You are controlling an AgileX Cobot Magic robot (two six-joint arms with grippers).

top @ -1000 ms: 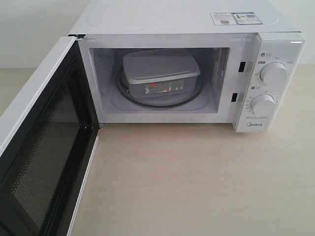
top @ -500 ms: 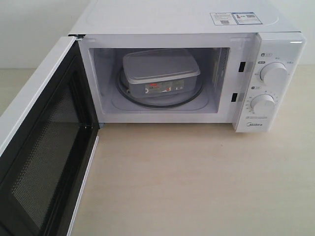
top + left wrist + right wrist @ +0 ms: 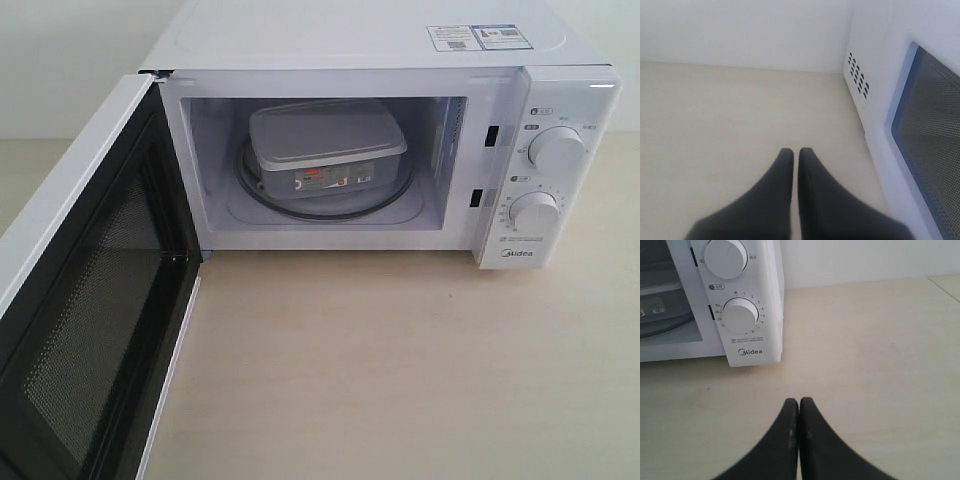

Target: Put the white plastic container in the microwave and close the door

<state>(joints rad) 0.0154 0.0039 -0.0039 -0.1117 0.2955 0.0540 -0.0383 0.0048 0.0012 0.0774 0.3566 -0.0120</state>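
White plastic container (image 3: pixel 325 145) inside the microwave (image 3: pixel 370 35), door (image 3: pixel 90 300) swung wide.
I see both pinched together: left hand (image 3: pixel 795 152) beside the door's outer face, right hand (image 3: pixel 799 401) off the microwave's front corner.

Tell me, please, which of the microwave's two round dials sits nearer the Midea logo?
The lower dial: it sits just above the Midea logo, whereas the upper dial is farther up the control panel, near its top edge.
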